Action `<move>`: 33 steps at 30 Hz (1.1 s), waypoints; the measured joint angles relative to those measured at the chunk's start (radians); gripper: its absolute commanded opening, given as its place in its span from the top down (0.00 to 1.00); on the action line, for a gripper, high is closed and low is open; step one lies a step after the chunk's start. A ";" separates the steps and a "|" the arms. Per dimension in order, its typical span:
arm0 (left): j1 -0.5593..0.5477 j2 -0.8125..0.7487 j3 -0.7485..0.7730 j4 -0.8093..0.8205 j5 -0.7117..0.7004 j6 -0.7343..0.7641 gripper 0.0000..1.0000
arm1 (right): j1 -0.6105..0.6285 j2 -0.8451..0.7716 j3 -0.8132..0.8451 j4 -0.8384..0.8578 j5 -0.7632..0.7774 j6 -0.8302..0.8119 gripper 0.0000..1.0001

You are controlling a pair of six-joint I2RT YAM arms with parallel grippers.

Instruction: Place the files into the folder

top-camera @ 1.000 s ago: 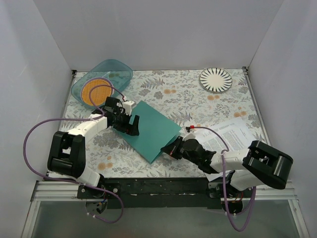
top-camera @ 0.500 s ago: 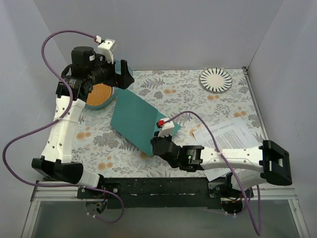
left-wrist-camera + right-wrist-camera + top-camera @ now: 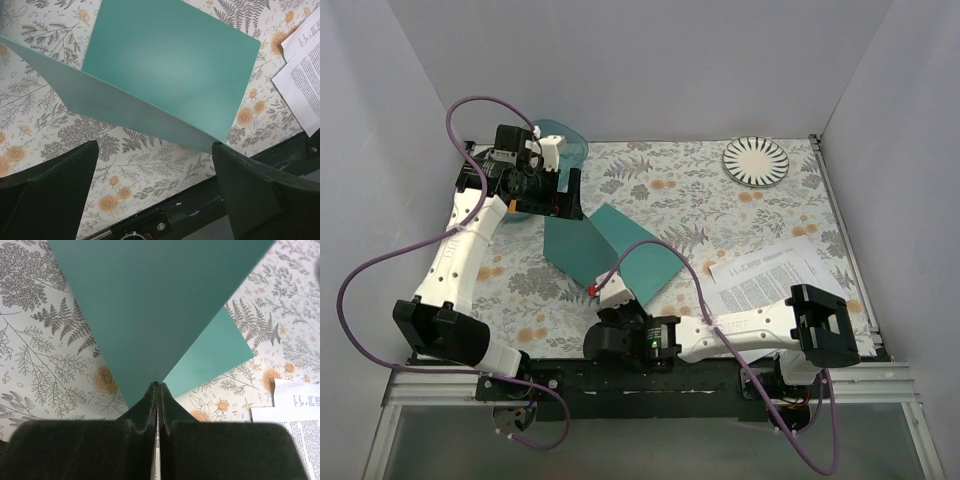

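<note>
Plain white panels close in three sides: a back wall (image 3: 640, 70), a left wall (image 3: 375, 150) and a right wall (image 3: 910, 120). The table (image 3: 705, 195) wears a pale cloth (image 3: 45, 140) printed with grey ferns and orange flowers (both wrist views show it too). A metal rail (image 3: 430, 385) runs along the near edge. The light is soft and even.

A smooth matte teal folder (image 3: 170, 55) is reflecting soft light; white printed paper files (image 3: 770, 285) are lying on flower-patterned cloth (image 3: 35, 125).
</note>
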 measured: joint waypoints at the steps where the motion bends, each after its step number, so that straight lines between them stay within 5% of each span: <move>1: 0.000 -0.002 0.000 -0.003 -0.008 -0.005 0.02 | 0.006 0.013 0.012 -0.011 0.010 -0.005 0.99; 18: 0.000 -0.058 0.049 -0.016 0.024 -0.154 0.02 | 0.048 0.118 0.091 -0.066 0.051 -0.057 0.99; 33: 0.000 -0.114 -0.052 -0.071 0.004 -0.137 0.05 | 0.048 0.156 0.130 -0.063 0.050 -0.087 0.99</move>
